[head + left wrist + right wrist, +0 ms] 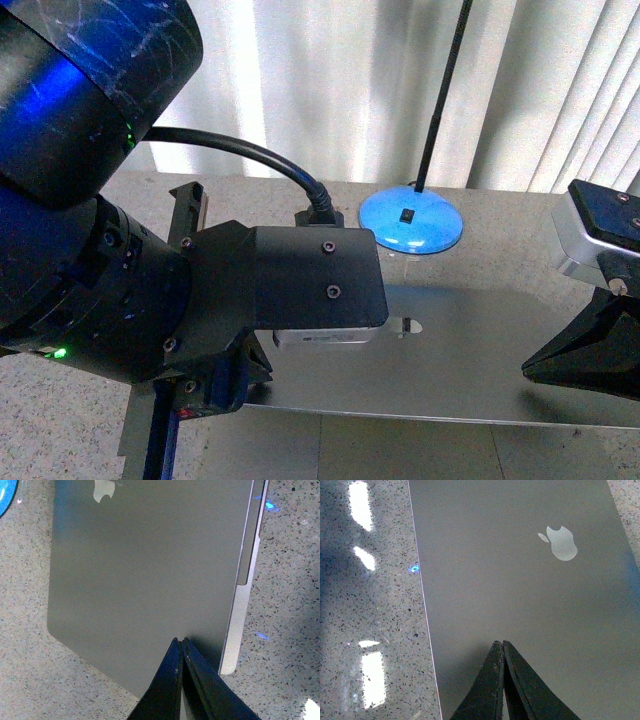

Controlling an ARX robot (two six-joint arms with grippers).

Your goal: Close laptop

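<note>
The grey-silver laptop (450, 360) lies on the speckled stone table with its lid still partly open, the apple logo (408, 326) facing up. In the left wrist view the lid (150, 575) covers the base, and a silver strip of the base shows along one edge. My left gripper (180, 641) is shut and empty, its tips over the lid near a corner. In the right wrist view the lid (520, 590) and logo (560, 542) show; my right gripper (499, 643) is shut and empty, its tips over the lid near its edge. Keys and screen are hidden.
A blue round lamp base (411, 220) with a thin black pole stands behind the laptop. White curtains hang behind the table. My left arm's black body (100, 200) fills the left of the front view; the right arm (595, 300) shows at the right edge.
</note>
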